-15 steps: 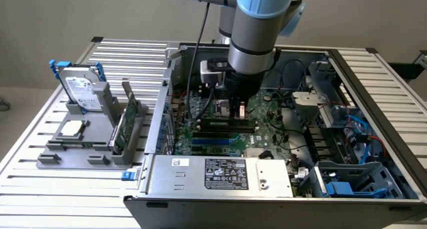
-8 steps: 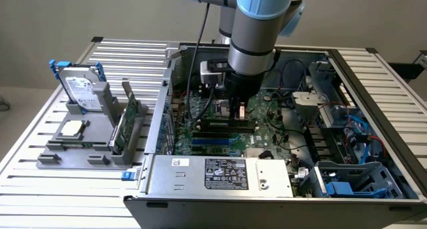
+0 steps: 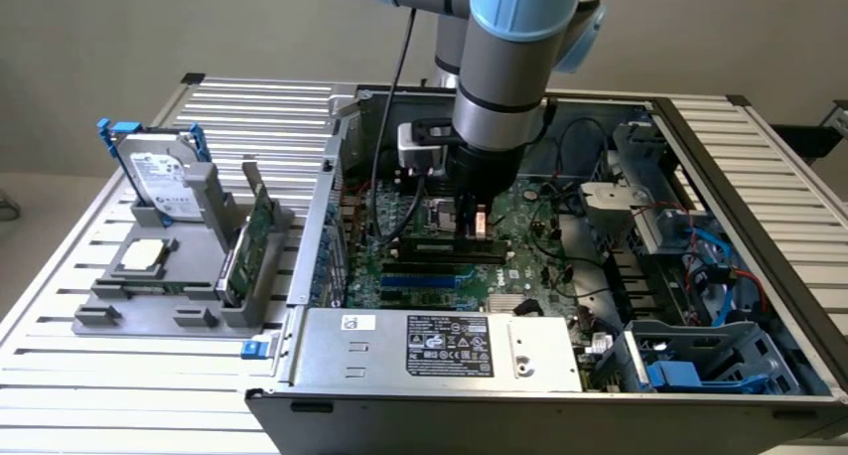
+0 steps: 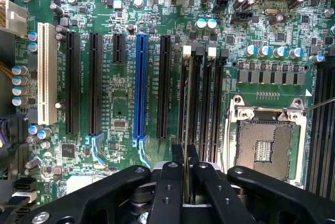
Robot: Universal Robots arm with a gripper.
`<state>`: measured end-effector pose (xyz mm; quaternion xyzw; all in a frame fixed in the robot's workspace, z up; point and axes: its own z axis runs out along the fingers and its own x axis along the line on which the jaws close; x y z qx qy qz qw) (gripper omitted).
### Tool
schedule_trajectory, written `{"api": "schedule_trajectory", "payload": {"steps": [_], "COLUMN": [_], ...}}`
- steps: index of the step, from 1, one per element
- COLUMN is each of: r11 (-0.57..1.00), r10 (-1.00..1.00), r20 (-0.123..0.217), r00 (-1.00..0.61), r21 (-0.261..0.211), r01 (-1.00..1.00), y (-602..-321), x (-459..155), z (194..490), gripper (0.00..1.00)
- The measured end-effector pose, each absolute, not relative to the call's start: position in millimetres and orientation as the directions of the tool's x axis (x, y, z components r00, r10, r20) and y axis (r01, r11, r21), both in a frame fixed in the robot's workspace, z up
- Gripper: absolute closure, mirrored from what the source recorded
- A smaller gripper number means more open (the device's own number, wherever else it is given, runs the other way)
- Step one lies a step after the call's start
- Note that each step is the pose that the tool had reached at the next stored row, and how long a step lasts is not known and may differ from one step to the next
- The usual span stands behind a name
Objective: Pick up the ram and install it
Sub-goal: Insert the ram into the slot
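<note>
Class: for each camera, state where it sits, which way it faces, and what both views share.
Exterior view: off the arm, raised, looking down into the open computer case; the arm shows.
Wrist view: on the wrist, facing the motherboard head-on; black fingers pinch the ram.
Shared: the motherboard and its blue slot.

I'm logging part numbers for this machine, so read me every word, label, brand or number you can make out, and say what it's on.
No text reads with certainty.
Power supply label: print and marks, too small.
White sticker beside it: too small.
Hard drive label: blurred.
Motherboard lettering beside the slots: too blurred.
On the ram, seen edge-on: no print shows.
</note>
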<state>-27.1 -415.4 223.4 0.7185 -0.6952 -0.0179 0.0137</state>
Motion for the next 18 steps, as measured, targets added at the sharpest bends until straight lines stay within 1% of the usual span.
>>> {"api": "schedule_trajectory", "payload": {"steps": [18], "r11": [-0.032], "r10": [-0.999], "r20": [-0.007], "r00": [0.032], "r21": [0.045], "r01": [-0.998], "y": [-415.5], "x": [-27.1], "z": [219.9], "gripper": [0.86]}}
